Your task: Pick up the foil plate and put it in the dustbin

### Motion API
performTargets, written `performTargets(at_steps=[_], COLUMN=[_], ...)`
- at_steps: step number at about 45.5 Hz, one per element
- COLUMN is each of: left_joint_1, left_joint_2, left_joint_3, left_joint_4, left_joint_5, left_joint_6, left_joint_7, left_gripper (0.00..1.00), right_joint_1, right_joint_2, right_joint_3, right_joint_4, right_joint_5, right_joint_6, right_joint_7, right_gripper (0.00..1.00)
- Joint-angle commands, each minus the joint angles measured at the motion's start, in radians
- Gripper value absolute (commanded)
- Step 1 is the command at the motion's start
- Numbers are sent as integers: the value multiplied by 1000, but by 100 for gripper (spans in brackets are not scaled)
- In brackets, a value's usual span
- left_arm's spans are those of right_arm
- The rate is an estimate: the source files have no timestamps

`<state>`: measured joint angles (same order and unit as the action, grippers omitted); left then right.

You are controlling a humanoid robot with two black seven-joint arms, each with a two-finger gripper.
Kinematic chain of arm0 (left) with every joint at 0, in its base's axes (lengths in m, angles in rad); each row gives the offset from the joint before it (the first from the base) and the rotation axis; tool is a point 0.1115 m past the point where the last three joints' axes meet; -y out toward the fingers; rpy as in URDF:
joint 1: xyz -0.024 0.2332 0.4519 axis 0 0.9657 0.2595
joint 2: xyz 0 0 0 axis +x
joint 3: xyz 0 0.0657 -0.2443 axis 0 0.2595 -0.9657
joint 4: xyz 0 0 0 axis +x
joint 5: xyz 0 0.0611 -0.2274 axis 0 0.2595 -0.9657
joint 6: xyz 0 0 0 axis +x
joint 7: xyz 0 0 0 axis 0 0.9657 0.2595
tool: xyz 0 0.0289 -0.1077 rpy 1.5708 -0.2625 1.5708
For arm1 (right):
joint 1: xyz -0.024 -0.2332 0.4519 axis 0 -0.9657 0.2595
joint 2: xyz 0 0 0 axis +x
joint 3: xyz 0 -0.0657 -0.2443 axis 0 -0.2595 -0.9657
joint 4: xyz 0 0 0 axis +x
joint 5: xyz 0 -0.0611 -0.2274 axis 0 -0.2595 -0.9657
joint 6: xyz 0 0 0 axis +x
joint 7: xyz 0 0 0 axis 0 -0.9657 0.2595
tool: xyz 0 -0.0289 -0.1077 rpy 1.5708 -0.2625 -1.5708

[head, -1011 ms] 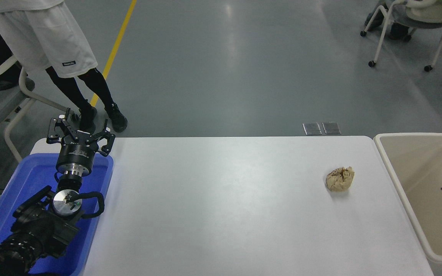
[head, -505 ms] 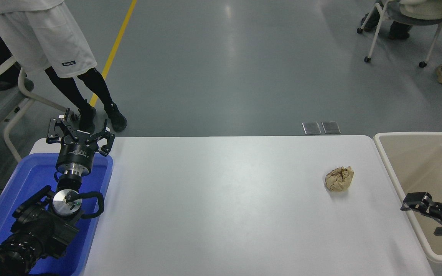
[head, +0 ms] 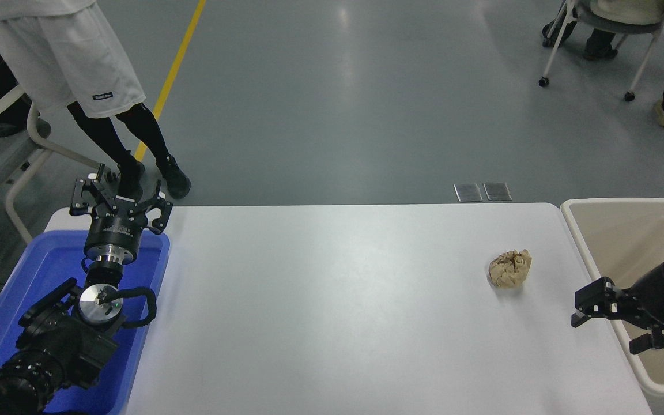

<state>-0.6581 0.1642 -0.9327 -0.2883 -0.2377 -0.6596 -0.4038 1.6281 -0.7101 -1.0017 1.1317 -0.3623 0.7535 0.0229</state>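
Right tool [head: 606, 320], jaws apart and empty, reaches from the right edge across the near-left rim of the dustbin [head: 597, 271] onto the white bench [head: 338, 300]. No foil plate visible on the bench. Paper ball [head: 510, 268] lies near the bin. Left tool [head: 119, 202], jaws apart, parked over the blue tub [head: 32, 288].

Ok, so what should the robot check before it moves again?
1. Foil plate in sight: not ok, none on the table or in the visible part of the dustbin.
2. Right gripper empty: ok, open, holding nothing, above the dustbin's near rim.
3. Dustbin within reach: ok, at the table's right end.
4. Brown paper ball clear of the right gripper: ok, apart.
5. Left gripper out of the way: ok, over the blue tub.
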Motion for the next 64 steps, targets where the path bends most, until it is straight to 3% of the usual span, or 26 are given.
performTargets(at_steps=[1,9,31,45,64], left_joint_1=[0,0,0,0,0], left_joint_2=[0,0,0,0,0], left_joint_3=[0,0,0,0,0], left_joint_4=[0,0,0,0,0], left_joint_5=[0,0,0,0,0], left_joint_6=[0,0,0,0,0], left_joint_7=[0,0,0,0,-1], left_gripper=[99,99,99,99,99], right_joint_1=[148,196,361,361,378], right_joint_2=[86,162,182,239,253], right_joint_3=[-6,0,54,94,3], right_joint_4=[2,2,17,6,-1], right_joint_5=[-14,0,-20,-188,-210], right_joint_6=[32,32,32,32,32], right_joint_7=[0,2,2,0,-1], right_gripper=[100,100,100,100,100])
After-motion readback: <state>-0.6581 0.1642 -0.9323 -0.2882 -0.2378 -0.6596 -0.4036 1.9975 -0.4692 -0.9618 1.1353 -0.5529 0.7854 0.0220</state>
